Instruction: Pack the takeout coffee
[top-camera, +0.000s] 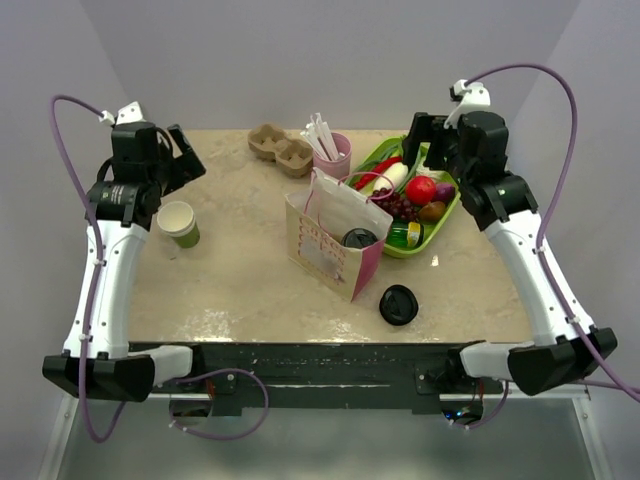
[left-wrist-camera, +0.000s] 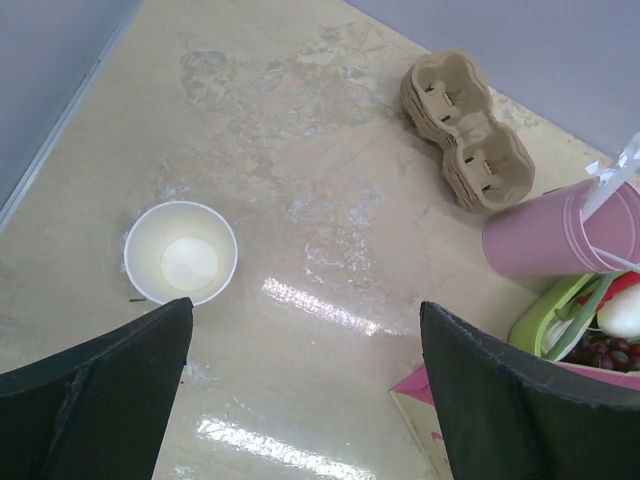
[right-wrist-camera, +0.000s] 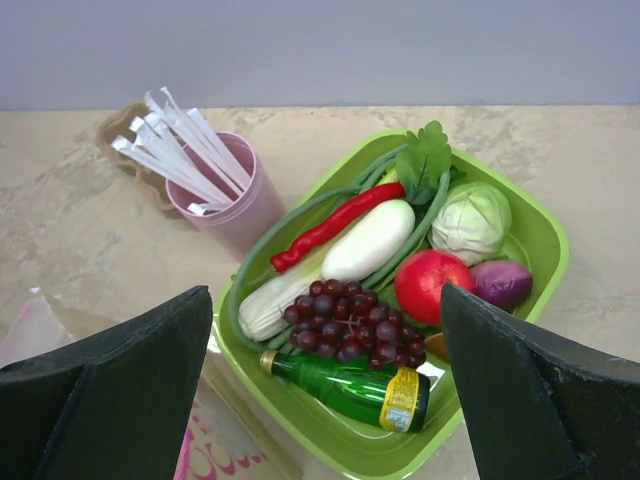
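The takeout coffee sits in the bag; a loose lid lies in front; the open cup stands far left; the food tray sits right.

White arm links, black joints, looping purple cables, broad matte-black pincer fingers

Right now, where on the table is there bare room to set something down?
Widest bare patch: front left, between the lidless cup, the pink bag and the near edge. A smaller one: front right, between the loose lid and the tray. Crowded behind the bag: carrier, straw cup, tray.
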